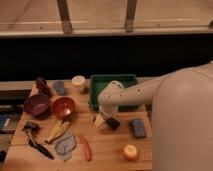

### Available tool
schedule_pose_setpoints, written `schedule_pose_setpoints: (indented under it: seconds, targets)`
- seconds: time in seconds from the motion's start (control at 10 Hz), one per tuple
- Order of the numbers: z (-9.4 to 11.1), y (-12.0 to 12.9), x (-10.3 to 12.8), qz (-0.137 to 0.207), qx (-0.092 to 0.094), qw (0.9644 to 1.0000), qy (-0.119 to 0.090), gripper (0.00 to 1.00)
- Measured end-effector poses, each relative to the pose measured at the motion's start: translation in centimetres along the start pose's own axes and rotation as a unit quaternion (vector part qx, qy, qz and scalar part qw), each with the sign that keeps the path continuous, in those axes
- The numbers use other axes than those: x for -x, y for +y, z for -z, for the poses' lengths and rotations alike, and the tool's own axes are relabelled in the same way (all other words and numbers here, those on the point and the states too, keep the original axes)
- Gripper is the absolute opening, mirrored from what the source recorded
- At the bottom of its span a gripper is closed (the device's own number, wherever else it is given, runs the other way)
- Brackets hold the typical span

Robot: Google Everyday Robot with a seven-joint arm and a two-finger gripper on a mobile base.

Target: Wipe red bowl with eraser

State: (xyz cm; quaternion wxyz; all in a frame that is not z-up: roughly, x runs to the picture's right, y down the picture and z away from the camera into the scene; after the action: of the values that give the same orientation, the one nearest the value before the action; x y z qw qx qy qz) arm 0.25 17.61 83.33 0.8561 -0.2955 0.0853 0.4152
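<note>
The red bowl (63, 107) sits on the left part of the wooden table, just right of the purple bowl (37, 104). The eraser (112, 123), a small black block, lies on the table in front of the green bin. My gripper (102, 120) hangs low at the eraser's left end, at the tip of the white arm that reaches in from the right. Its pale fingers stand open and point down at the table. I cannot tell whether they touch the eraser. The gripper is well right of the red bowl.
A green bin (131, 79) stands behind the gripper. A blue block (138, 127) and an orange fruit (130, 151) lie to the right. A banana (58, 130), a grey cloth (66, 145), a red chili (85, 147) and a black brush (35, 140) lie front left. A white cup (78, 82) stands at the back.
</note>
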Motion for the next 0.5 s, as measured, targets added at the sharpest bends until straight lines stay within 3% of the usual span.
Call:
schedule_pose_setpoints:
  seconds: [0.5]
  targets:
    - [-1.1, -2.7, -1.6, -0.024, -0.004, 0.9994, 0.025, 0.8]
